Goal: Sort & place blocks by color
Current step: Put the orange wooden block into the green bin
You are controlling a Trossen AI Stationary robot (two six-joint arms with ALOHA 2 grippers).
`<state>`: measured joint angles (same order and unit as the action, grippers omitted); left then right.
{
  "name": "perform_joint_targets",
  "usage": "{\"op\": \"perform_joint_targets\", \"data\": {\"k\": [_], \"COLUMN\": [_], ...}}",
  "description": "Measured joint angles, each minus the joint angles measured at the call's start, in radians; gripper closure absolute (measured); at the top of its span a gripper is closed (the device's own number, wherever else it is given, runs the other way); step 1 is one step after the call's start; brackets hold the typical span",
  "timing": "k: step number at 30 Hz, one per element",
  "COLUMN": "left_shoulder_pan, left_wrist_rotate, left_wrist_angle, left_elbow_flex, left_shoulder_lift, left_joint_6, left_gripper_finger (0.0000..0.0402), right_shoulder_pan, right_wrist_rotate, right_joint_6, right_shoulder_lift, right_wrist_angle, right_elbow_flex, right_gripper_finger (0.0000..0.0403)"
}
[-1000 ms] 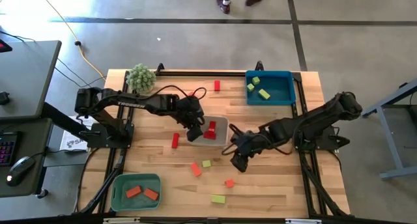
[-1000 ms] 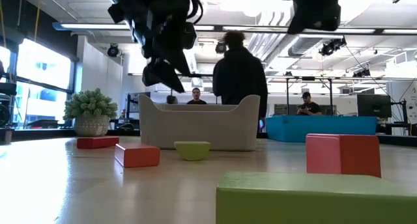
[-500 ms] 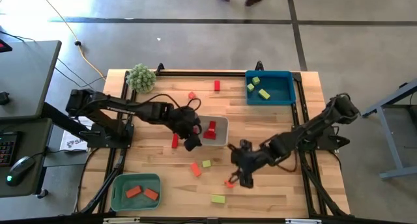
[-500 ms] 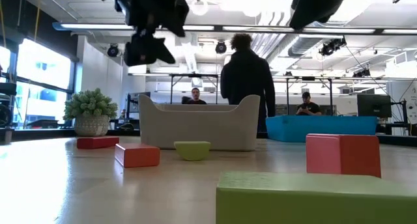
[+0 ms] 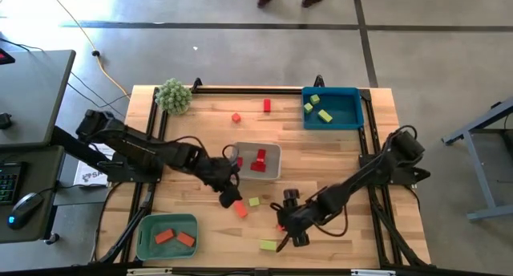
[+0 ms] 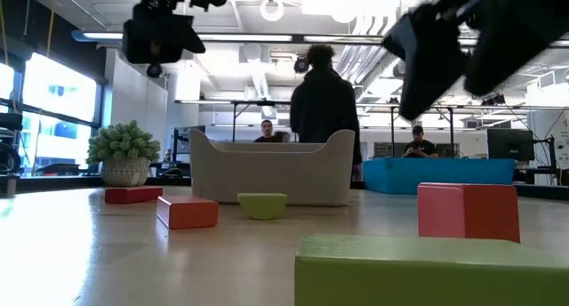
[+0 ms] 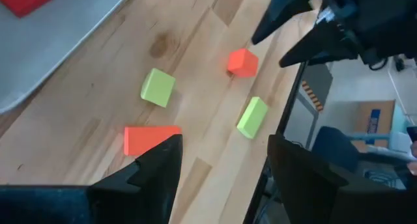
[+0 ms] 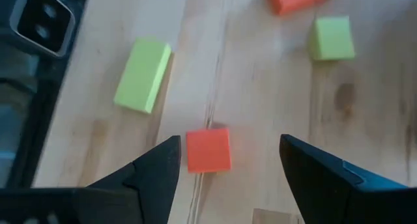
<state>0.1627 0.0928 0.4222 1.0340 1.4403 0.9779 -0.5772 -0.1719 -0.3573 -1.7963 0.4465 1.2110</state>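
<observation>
Right gripper (image 8: 225, 160) hangs just above the orange cube (image 8: 208, 150) near the table's front edge, jaws spread to either side of it, probably lined up so a straight drop would straddle it. Left gripper (image 7: 225, 160) hovers with jaws apart and empty over the orange bar (image 7: 148, 139), beside the grey tray (image 5: 272, 157). The bar's long axis runs across the jaw gap; the cube has no long axis, its faces roughly square to the fingers.
</observation>
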Motion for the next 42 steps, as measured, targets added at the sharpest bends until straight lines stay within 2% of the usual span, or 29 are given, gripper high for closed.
{"op": "perform_joint_targets", "data": {"k": [5, 19, 23, 29, 34, 42], "left_shoulder_pan": [0.047, 0.054, 0.039, -0.002, -0.045, -0.124], "left_wrist_rotate": [-0.084, -0.131, -0.131, -0.132, -0.125, -0.04], "left_wrist_angle": [-0.001, -0.001, -0.001, -0.001, -0.002, -0.008], "left_elbow_flex": [0.0, 0.0, 0.0, 0.0, 0.0, 0.0], "left_shoulder_lift": [0.0, 0.0, 0.001, 0.001, 0.001, 0.001], "left_joint_6": [0.046, 0.068, 0.067, 0.066, 0.028, -0.091], "left_gripper_finger": [0.0187, 0.0187, 0.0187, 0.0187, 0.0187, 0.0187], "right_shoulder_pan": [-0.001, -0.001, -0.001, 0.017, 0.042, 0.108], "right_wrist_rotate": [0.041, 0.075, 0.075, 0.108, 0.128, 0.117], "right_joint_6": [0.0, 0.0, -0.003, -0.008, -0.027, -0.002], "right_shoulder_lift": [-0.055, -0.143, -0.143, -0.141, -0.14, -0.112], "right_wrist_angle": [-0.008, -0.066, -0.072, -0.072, -0.061, -0.022], "right_elbow_flex": [0.0, 0.0, 0.0, 0.0, 0.001, -0.001], "right_gripper_finger": [0.0155, 0.016, 0.0198, 0.0293, 0.0298, 0.0298]}}
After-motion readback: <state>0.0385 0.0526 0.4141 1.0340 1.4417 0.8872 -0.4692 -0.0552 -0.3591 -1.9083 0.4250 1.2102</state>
